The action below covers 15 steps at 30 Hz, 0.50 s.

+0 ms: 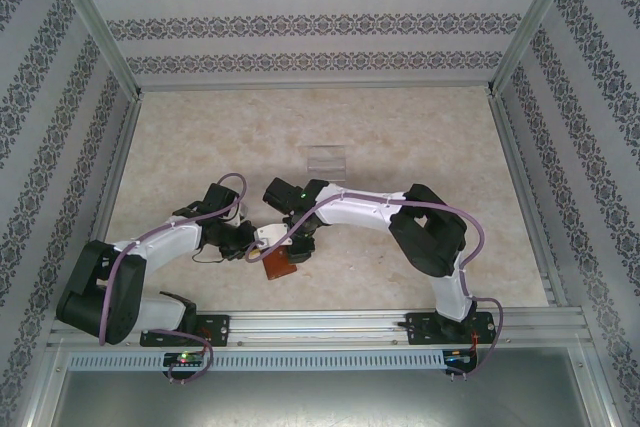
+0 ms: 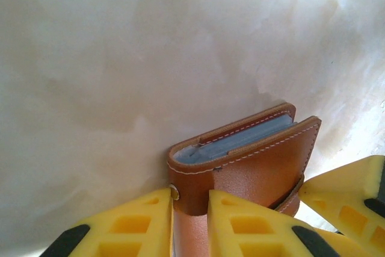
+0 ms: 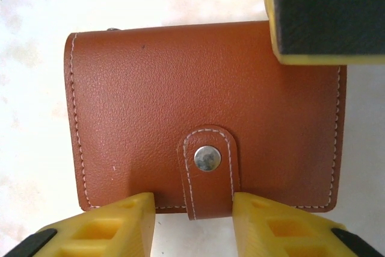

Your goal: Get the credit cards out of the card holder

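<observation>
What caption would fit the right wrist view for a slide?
Closed brown card holder, strap tab snapped shut, its end flanked by the right gripper.

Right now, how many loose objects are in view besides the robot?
2: the card holder near the front, and a clear plastic box farther back, centre. The arms could hide more.

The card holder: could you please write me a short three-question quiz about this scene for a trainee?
1. True or false: the card holder has its strap snapped shut.
2. What stands on the table beyond the arms? A clear box; B mug; C plate.
3. In the right wrist view, what lies between the fingers of the right gripper?
Key: 1 true; 2 A; 3 the strap.
</observation>
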Each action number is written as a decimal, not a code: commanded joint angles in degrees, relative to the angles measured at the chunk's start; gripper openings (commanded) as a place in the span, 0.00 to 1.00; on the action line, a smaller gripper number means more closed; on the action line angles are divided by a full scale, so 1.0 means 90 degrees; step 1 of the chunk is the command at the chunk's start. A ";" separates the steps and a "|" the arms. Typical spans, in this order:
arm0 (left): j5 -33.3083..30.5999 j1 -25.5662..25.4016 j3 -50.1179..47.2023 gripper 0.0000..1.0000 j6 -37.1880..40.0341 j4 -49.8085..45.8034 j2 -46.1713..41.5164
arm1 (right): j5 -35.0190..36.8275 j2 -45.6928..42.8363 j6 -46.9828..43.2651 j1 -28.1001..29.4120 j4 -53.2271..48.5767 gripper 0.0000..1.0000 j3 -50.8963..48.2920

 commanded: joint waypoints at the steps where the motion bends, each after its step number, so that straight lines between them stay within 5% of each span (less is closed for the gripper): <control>1: 0.0083 0.0014 -0.0119 0.18 0.0228 -0.0055 0.0124 | -0.0080 0.0068 0.0011 0.0096 0.0377 0.38 0.0160; 15: 0.0172 0.0020 -0.0135 0.13 0.0261 0.0031 0.0245 | -0.0233 -0.0059 0.0248 0.0142 0.1167 0.42 -0.0162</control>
